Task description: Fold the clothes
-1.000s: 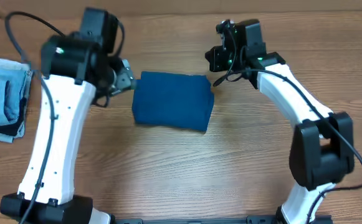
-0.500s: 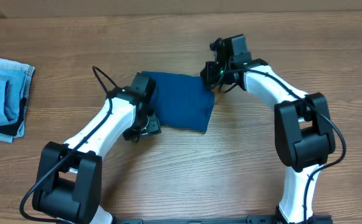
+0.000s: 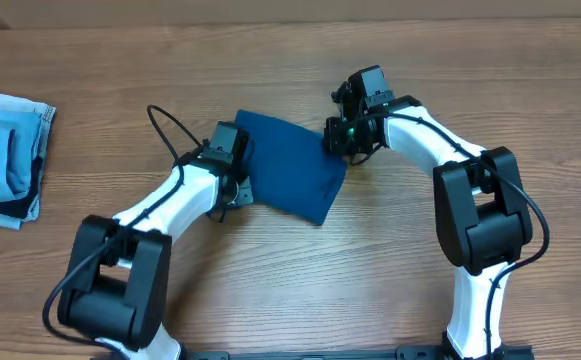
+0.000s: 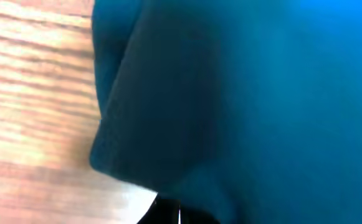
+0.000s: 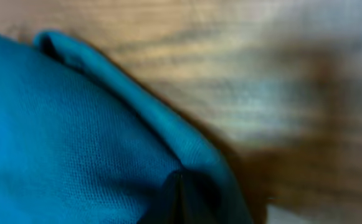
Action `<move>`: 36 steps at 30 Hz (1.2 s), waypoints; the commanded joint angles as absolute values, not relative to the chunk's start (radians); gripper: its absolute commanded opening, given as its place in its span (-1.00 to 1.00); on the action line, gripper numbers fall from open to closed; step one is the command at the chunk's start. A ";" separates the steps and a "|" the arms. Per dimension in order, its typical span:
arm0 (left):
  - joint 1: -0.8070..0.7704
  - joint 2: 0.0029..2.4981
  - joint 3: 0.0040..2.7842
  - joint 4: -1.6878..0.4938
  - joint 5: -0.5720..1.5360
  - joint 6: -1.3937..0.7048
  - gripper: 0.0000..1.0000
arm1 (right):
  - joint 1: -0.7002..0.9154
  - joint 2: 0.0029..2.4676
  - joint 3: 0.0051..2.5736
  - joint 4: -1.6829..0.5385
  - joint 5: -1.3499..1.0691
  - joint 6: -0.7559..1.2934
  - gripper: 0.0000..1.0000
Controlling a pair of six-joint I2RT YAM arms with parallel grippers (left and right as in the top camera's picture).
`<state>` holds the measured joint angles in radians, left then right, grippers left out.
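The clothes (image 3: 292, 172), a deep teal-blue shirt folded into a compact rectangle, lie skewed on the wooden table at centre. My left gripper (image 3: 242, 186) is low at the shirt's left edge, shut on the fabric. In the left wrist view the cloth (image 4: 261, 93) fills most of the frame and folds over the dark closed gripper (image 4: 179, 215). My right gripper (image 3: 338, 140) sits at the shirt's far right corner, shut on it. The right wrist view shows the teal hem (image 5: 75, 137) draped around the closed gripper (image 5: 179, 186).
A pale blue denim stack (image 3: 5, 155) with a dark edge lies at the table's far left. Both white arms reach in from the near edge on either side of the shirt. Bare wooden tabletop (image 3: 300, 280) surrounds it.
My left arm came down from a raised pose to the shirt's left edge and its jaws closed. The shirt has turned, its near corner swinging leftward. The right gripper, already shut, came down to its corner.
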<state>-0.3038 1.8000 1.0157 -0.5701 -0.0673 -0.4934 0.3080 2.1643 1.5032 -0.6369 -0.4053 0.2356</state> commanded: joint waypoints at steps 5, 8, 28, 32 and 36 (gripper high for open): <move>-0.161 1.880 1.120 -0.496 0.044 -0.464 -0.92 | 0.374 2.152 1.494 -0.869 -0.430 0.237 -0.92; -0.121 1.880 1.259 -0.525 0.117 -0.454 -0.90 | 0.425 2.128 1.494 -0.877 -0.515 0.241 -0.92; 0.173 1.891 1.444 -0.986 0.524 -0.296 0.20 | 0.414 1.913 1.494 -0.878 -0.248 0.289 0.12; 0.195 1.900 1.234 -0.844 0.778 -0.125 0.62 | 0.414 1.913 1.494 -0.881 -0.248 0.289 0.46; 0.128 1.904 1.161 -0.776 0.782 -0.041 1.00 | 0.414 1.913 1.494 -0.897 -0.248 0.288 0.77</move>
<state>0.1745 1.9064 1.1847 -0.8165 0.6975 -0.1440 0.4091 1.9491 1.4956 -0.8871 -0.2478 0.2871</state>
